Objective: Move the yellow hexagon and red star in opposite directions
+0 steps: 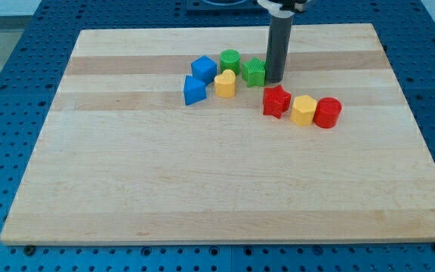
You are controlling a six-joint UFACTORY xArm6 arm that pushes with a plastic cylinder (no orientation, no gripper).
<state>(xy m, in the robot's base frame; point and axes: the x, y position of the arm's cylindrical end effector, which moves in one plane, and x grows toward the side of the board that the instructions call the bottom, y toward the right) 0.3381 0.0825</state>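
The arm has no jaws; its tip (274, 81) is near the table just behind the red star (276, 100), which touches the yellow hexagon (303, 110). It should wedge between them, pushing cleanly apart.

2 blue blocks (203, 68) (194, 91), 2 green (230, 60) (254, 72), 2 yellow (225, 84) (303, 110), 2 red (276, 101) (327, 112), apparently 8 total

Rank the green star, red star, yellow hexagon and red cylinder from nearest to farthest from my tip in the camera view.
My tip sits above the row of three.
1. Green star: touching or nearly touching the tip on the view's left.
2. Red star: just below the tip.
3. Yellow hexagon: lower right, beside the red star.
4. Red cylinder: farthest right in the row.
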